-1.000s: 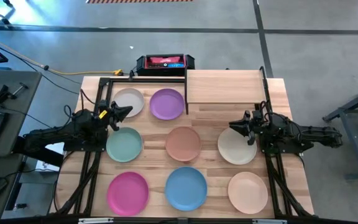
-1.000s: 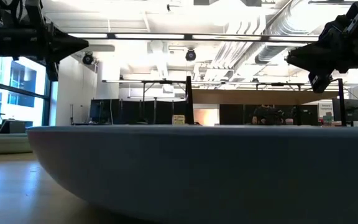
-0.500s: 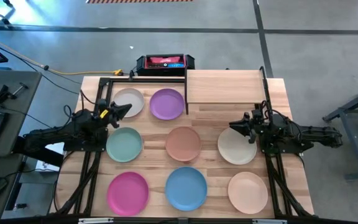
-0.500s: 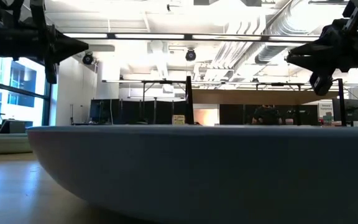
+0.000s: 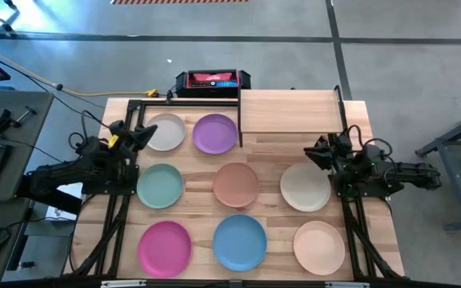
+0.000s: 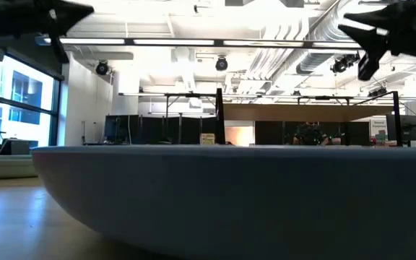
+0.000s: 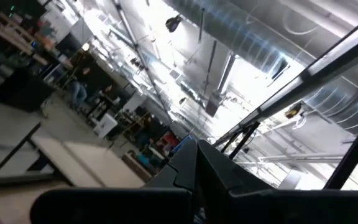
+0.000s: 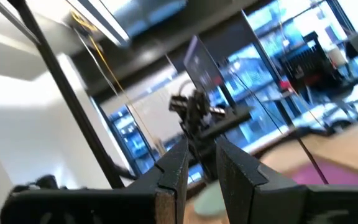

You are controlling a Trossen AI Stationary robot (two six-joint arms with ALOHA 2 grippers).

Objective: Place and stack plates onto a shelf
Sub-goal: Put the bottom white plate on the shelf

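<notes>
From my station the counter (image 5: 358, 120) fills the overhead picture, a light-wood top with black frame rails on both sides. At its far right corner sits the shelf (image 5: 286, 112), a light board in a thin black frame, bare on top.

Both arms are next in size. My left arm reaches in from the counter's left edge, forearm lying low and angled toward the far side, wrist tipped upward so its camera looks at the ceiling. The left end effector (image 5: 144, 134) hangs just beside the white plate, its fingers pressed together with nothing between them. My right arm comes in from the right edge, forearm roughly level, wrist also raised. The right end effector (image 5: 314, 152) sits above the far rim of the cream plate, between that plate and the shelf; its fingers (image 8: 169, 171) stand slightly apart, holding nothing.

All eight plates lie flat on the counter, none on the shelf. Far row: white plate (image 5: 166, 131), purple plate (image 5: 214, 133). Middle row: mint plate (image 5: 160, 186), terracotta plate (image 5: 236, 184), cream plate (image 5: 304, 190). Near row: pink plate (image 5: 165, 248), blue plate (image 5: 239, 242), peach plate (image 5: 319, 246).

Beyond the far edge sits a small black-and-red box (image 5: 212, 81).
</notes>
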